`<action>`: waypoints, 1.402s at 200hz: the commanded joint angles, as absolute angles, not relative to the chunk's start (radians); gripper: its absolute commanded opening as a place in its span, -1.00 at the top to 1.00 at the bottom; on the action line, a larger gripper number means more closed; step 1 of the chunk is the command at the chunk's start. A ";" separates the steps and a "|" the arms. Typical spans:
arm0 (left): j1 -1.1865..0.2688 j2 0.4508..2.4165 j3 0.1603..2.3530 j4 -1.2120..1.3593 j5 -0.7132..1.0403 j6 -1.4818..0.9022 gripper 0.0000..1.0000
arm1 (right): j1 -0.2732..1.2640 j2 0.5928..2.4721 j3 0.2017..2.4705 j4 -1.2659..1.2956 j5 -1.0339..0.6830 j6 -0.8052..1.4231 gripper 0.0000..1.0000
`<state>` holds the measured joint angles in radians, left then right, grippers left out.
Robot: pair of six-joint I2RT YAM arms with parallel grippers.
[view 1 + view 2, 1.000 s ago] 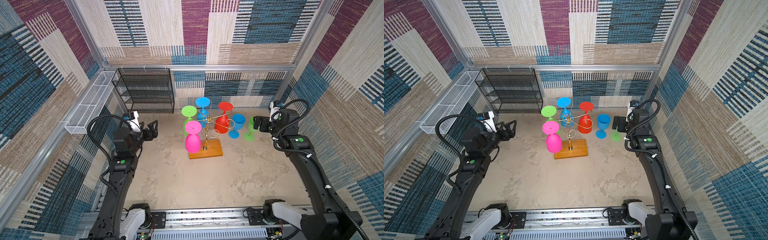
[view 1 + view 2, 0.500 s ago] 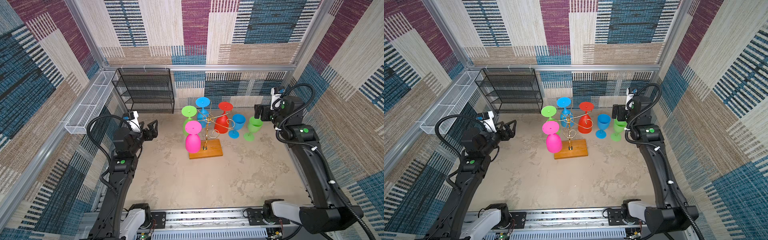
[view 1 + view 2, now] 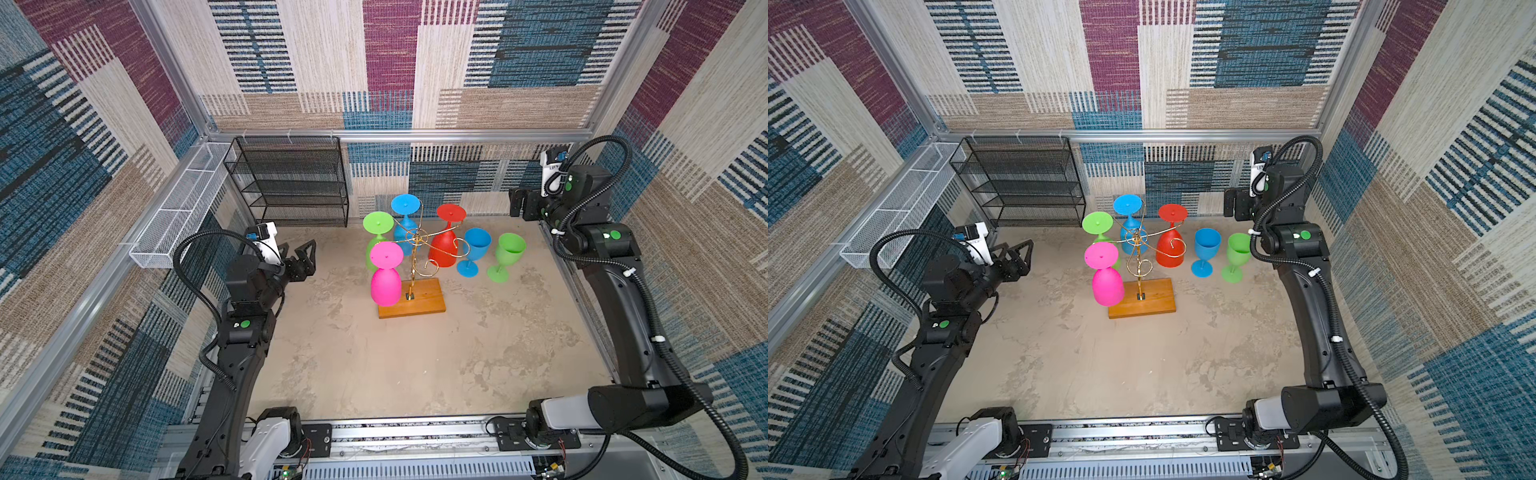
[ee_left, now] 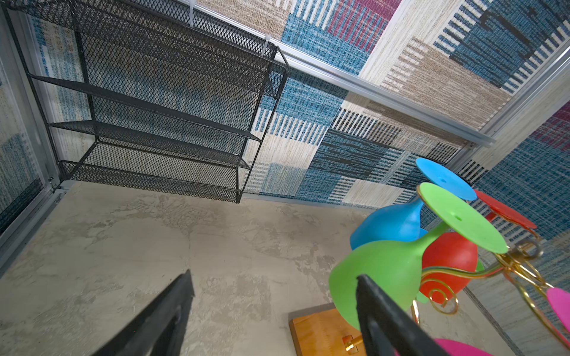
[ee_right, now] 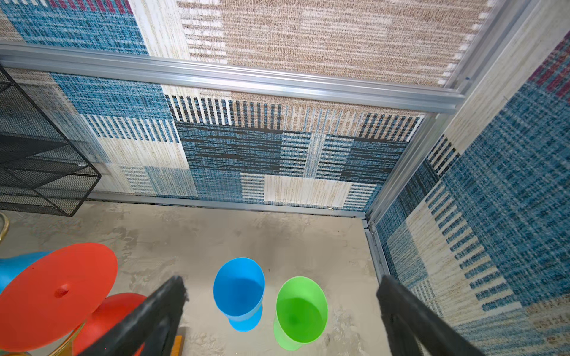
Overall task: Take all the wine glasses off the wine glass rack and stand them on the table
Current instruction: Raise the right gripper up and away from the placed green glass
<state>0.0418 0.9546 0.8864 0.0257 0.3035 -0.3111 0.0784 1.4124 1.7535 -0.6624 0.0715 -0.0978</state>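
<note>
Item: wine glass rack [image 3: 411, 305], mid-table, with four glasses hanging bowl-down, stems vertical. We log the red wine glass [image 3: 444, 249] on its right side, which we judge nearer the right gripper [image 3: 515, 202] — fingers spread, empty, up by the back wall. Left gripper [image 3: 299, 249] — spread, empty — lies left of the pink glass [image 3: 385, 286].

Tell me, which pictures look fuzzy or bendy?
Right wrist view: the right gripper, very near, has fuzzy black edges; the upright matte-blue wine glass is crisp. Left wrist view: the black mesh shelf unit looks tilted and stretched. Both top views: sharp, evenly lit.
</note>
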 commanded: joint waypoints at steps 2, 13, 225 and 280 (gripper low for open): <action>0.042 0.952 0.885 0.058 0.314 -0.325 -0.70 | 0.080 1.426 1.775 -0.672 0.087 -0.123 -0.98; 0.043 0.952 0.885 0.058 0.316 -0.327 -0.69 | 0.080 1.429 1.782 -0.672 0.093 -0.129 -0.98; 0.043 0.953 0.933 0.098 0.606 -0.551 -0.68 | 0.040 1.472 1.863 -0.680 -0.133 -0.188 -0.98; 0.043 0.911 0.948 0.062 0.603 -0.553 -0.68 | 0.040 1.525 1.988 -0.699 -0.111 -0.186 -0.98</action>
<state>0.0425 0.9306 0.9321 0.0650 0.5907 -0.5465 0.0399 1.5066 1.9644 -0.6888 -0.1287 -0.1833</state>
